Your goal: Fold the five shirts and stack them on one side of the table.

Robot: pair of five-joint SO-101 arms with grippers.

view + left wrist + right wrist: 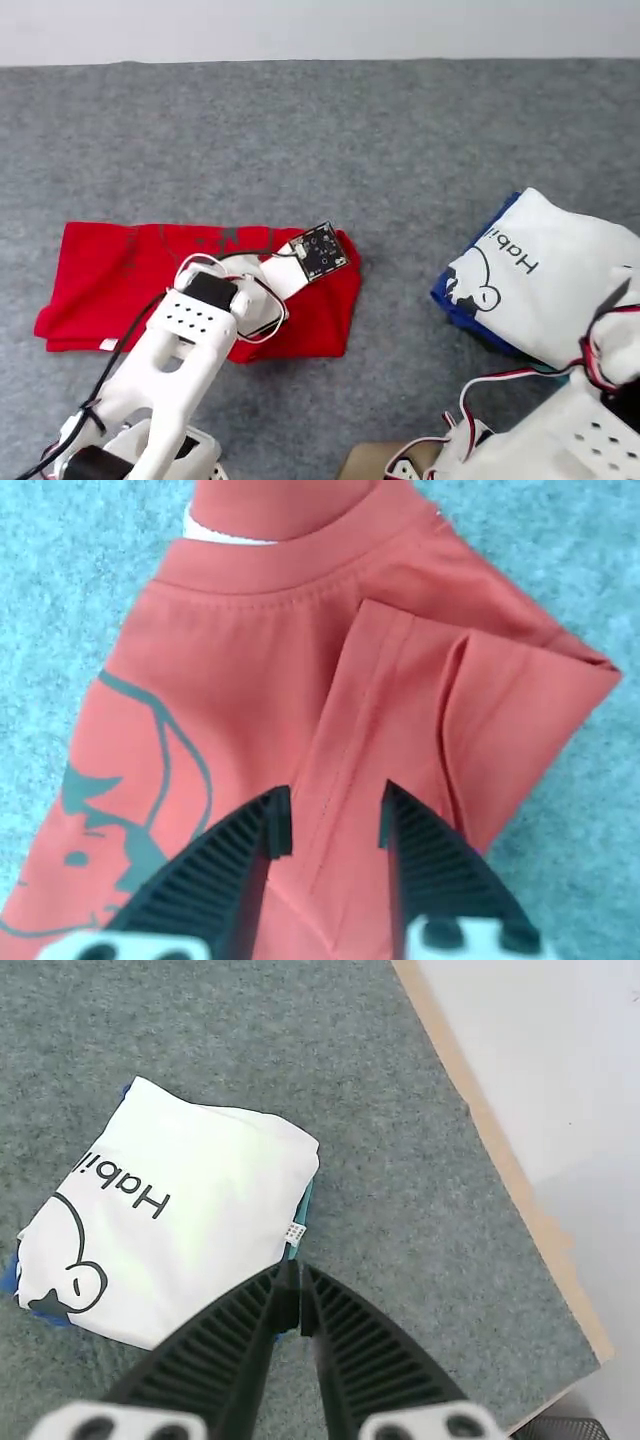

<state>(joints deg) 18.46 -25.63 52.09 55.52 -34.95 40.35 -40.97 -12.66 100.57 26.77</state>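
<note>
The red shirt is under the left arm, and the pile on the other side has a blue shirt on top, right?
Not quite. The high view shows a white shirt lying on top there; the blue shirt only peeks out underneath it. The red shirt does lie under the left gripper.

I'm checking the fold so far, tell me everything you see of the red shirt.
The red shirt is knit cloth with a dark line drawing and a stitched collar with white showing inside. It lies flat on the grey table, folded into a long band, a sleeve folded in. The left gripper hangs open over it.
</note>
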